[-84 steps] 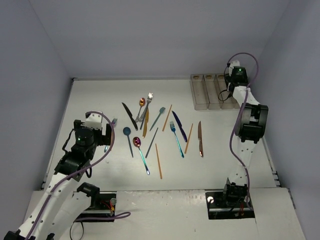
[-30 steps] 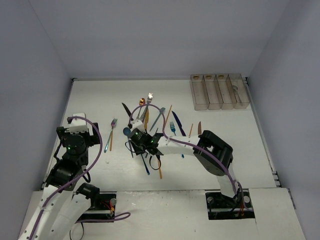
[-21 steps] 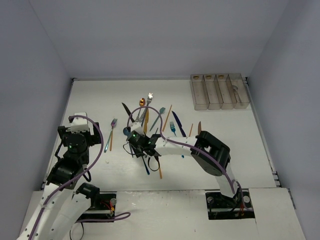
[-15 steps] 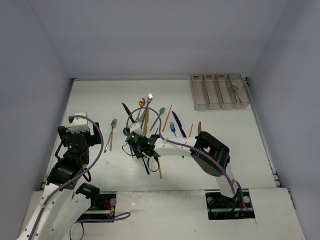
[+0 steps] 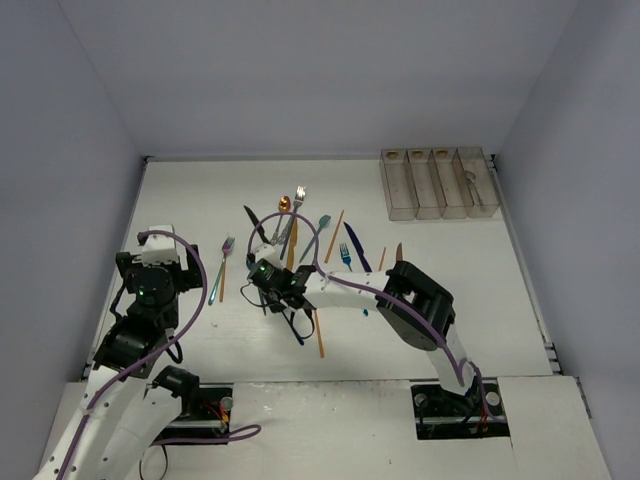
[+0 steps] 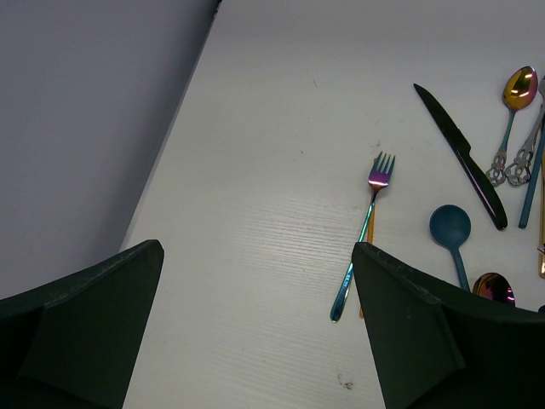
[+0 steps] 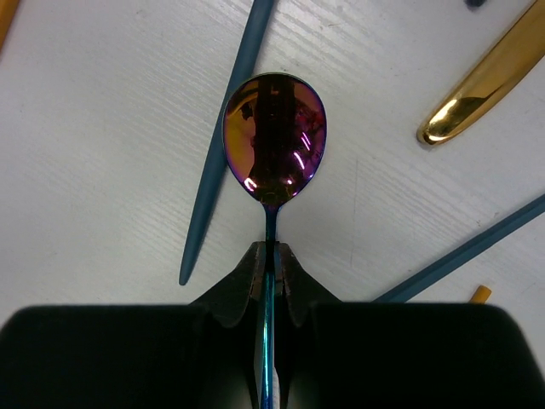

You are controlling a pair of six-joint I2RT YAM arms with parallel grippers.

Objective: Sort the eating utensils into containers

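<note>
From above, the right arm's jaws reach left among the scattered utensils [image 5: 334, 235]; the containers [image 5: 400, 200] sit far right. Left wrist: the left arm's jaws gape wide over the surface [image 6: 255, 128], an iridescent fork [image 6: 364, 234] lying to the right. Right wrist: the jaws pinch the purple spoon [image 7: 273, 141] by its handle.

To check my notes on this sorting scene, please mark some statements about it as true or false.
1. The right gripper is shut on the purple spoon at its handle. True.
2. The left gripper holds the iridescent fork. False: it is open; the fork lies on the table.
3. All four bins are empty. False: a silver utensil lies in the rightmost bin.
4. The black knife lies on the table. True.
</note>
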